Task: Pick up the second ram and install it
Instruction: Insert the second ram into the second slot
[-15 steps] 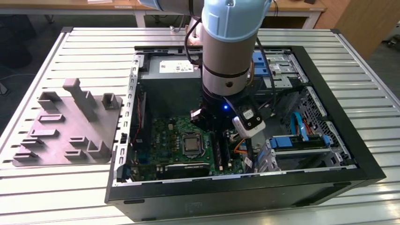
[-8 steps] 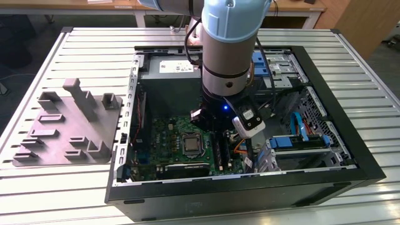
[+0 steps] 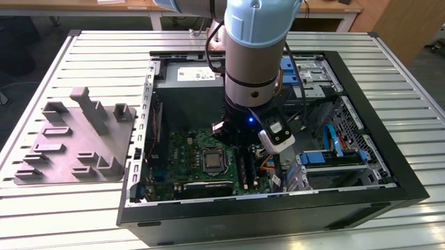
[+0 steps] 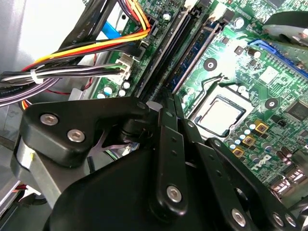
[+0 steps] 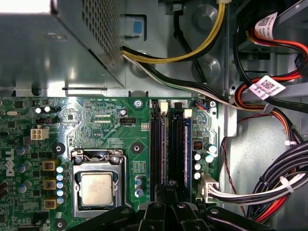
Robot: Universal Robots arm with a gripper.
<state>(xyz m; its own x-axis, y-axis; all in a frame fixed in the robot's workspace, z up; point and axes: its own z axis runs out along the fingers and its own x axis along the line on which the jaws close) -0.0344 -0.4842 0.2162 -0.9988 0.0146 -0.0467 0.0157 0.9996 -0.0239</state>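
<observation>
Ram (image 5: 169, 144) edge-on in motherboard (image 5: 106, 120), just beside claw (image 5: 168, 192)

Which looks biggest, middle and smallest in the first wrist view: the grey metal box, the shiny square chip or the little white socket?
1. grey metal box: largest by far, though it rises above the board, so nearness may add to it.
2. shiny square chip.
3. little white socket: smallest.

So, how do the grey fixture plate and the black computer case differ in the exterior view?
The fixture plate is grey and low, with raised blocks; the computer case is black, a deep open box. The fixture plate lies apart from the arm; the computer case has the arm reaching into it, above its green motherboard. Both lie on the slatted table.
</observation>
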